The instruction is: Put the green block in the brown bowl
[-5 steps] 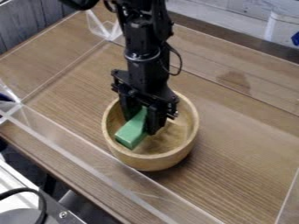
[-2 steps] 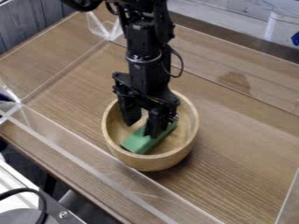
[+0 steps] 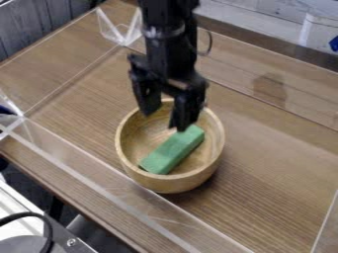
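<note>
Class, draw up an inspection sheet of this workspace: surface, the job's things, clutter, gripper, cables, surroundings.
Surface: brown wood-look table, with clear tape-like strips on its left part.
Green block: the block lies inside the bowl, tilted across its floor.
Brown bowl: the bowl stands upright on the table, round and open at the top.
Clutter: nothing seen on the visible tabletop.
Gripper: the black gripper is open above the bowl, holding nothing, blurred.
Cables: a dark cable curves at the lower left; a thin one loops beside the arm.
Surroundings: white and grey equipment at the lower left; a partly seen white item with blue marks at the upper right.
</note>
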Motion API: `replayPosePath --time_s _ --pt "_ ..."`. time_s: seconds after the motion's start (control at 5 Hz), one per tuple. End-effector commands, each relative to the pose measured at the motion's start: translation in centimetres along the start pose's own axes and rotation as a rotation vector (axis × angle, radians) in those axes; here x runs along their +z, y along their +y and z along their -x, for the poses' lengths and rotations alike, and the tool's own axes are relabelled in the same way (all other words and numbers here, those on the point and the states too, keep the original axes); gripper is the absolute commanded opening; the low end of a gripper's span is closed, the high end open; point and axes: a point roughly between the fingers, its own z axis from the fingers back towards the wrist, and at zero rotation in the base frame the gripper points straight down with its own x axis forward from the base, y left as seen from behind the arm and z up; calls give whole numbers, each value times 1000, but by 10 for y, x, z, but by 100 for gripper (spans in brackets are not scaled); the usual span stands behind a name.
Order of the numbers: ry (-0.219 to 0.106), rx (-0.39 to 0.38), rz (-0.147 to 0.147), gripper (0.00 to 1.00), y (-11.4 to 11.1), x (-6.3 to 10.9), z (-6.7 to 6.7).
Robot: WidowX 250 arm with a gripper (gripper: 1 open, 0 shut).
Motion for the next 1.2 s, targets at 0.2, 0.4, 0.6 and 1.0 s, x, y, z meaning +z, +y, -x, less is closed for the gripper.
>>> replayPosePath --time_s 0.2,0.4,0.6,1.0 --pt "-94 22 -16 100 4 62 -8" --pt "-89 17 -17 100 5 54 -1" --pt "-86 11 -21 100 7 46 9" --pt "-120 23 -18 100 10 56 9"
